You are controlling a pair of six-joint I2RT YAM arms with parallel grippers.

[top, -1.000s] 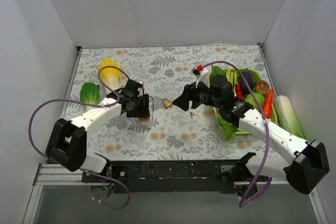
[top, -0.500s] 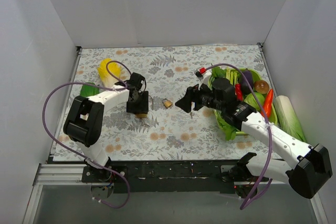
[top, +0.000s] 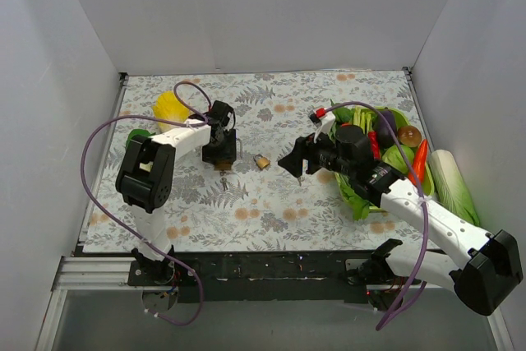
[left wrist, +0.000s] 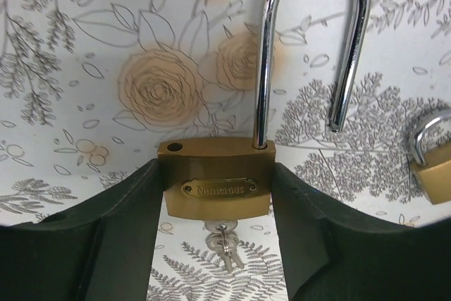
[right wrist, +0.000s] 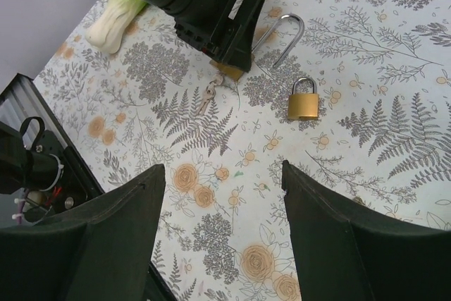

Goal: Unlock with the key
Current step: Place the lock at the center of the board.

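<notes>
Status: the left end effector (left wrist: 216,174) is clenched on the body of the large padlock (left wrist: 215,192), left of centre on the tabletop (top: 271,203). Its shackle (left wrist: 352,47) stands free at one end, and the key (left wrist: 223,242) sits in the keyway. Unlocking appears complete. The right end effector (right wrist: 222,202) hovers released near the small padlock (right wrist: 303,101), which is shut.

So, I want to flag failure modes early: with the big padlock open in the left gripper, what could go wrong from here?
The left gripper grips the big padlock only by its body's sides; it might slip or twist.
The key sticks out of the keyhole and may drop out if jolted.
The open right gripper hovers near the closed small padlock and might knock it.
</notes>
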